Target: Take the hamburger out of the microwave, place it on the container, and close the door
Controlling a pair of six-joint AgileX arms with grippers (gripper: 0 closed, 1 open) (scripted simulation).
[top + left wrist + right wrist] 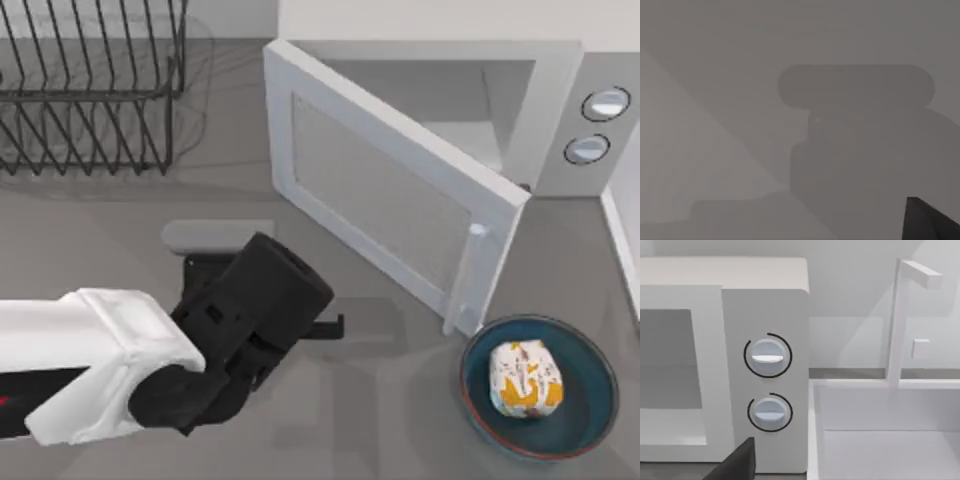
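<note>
Black wire dish rack (pixel 90 85); white sink (pixel 890 435).

I see a plain grey tabletop (pixel 380 420) under soft light, a black wire dish rack (pixel 90 90) at its far left, and a pale wall (pixel 855 285) behind.

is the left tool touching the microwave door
Apart. In the top view the left tool hovers over bare table, and a strip of grey tabletop separates it from the open door.
</note>
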